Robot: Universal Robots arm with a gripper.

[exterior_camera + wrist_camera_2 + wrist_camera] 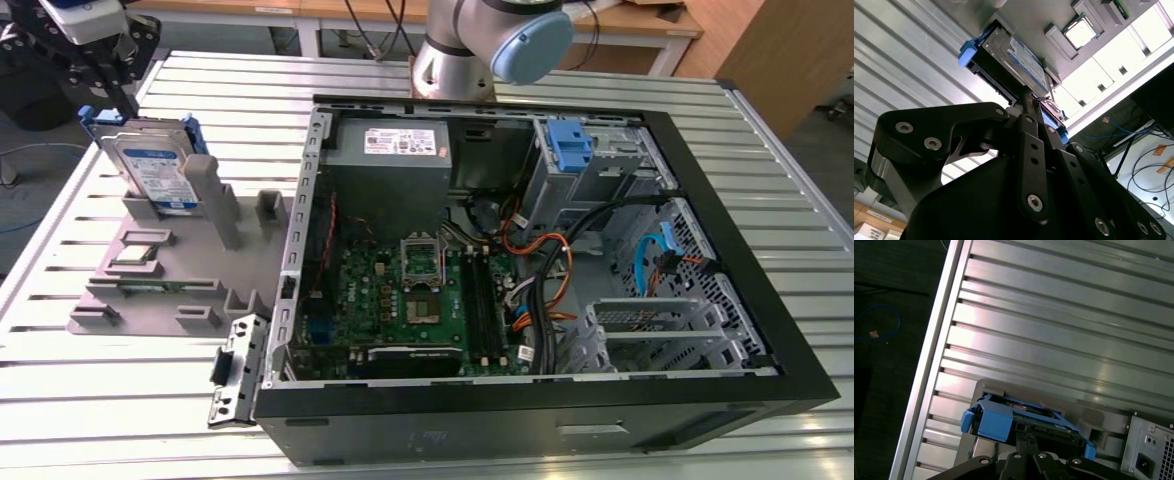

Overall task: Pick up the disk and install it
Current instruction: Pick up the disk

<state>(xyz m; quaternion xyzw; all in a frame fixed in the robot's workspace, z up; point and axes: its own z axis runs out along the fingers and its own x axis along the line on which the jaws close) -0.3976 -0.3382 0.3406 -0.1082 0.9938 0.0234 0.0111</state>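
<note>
While upright, disk [150, 172] in grey stand [140, 300]

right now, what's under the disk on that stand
The disk stands upright in a slot of the grey holder, which rests on the ribbed metal table. Its lower edge sits inside the slot, so what it rests on there is hidden.

Robotics lab bench setup. Slotted aluminium table [120, 400] carries the arm's base [461, 60], an open PC case [534, 425] and, below the gripper [114, 105], a grey parts fixture [147, 300]. Wooden workbenches [641, 25] stand beyond the table, loose cables [876, 322] on the floor.
</note>
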